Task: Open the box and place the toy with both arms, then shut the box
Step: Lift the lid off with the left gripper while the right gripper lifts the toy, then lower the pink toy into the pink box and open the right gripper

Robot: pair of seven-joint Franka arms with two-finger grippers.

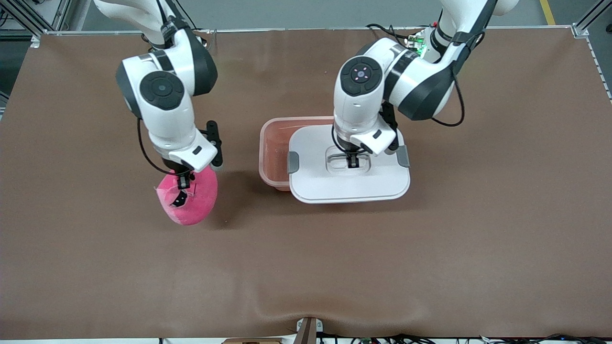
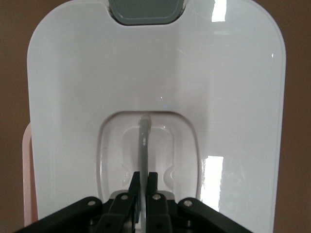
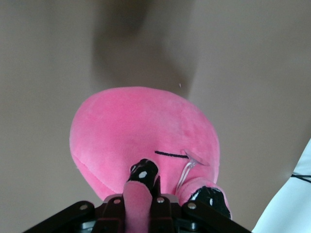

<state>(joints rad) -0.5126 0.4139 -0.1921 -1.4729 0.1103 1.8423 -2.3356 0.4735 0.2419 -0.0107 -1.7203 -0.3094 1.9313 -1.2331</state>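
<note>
The toy, a hot-pink plush blob with dark eyes, hangs from my right gripper over the table toward the right arm's end. In the right wrist view the gripper is shut on a stalk of the toy at one eye. My left gripper is shut on the thin handle in the recess of the white lid. The lid sits offset over the pale pink tub of the box. The tub's end toward the right arm is uncovered and looks empty.
Grey clips sit on the lid's two short sides, one also seen in the left wrist view as a clip. Brown cloth covers the table. A small fixture stands at the table edge nearest the front camera.
</note>
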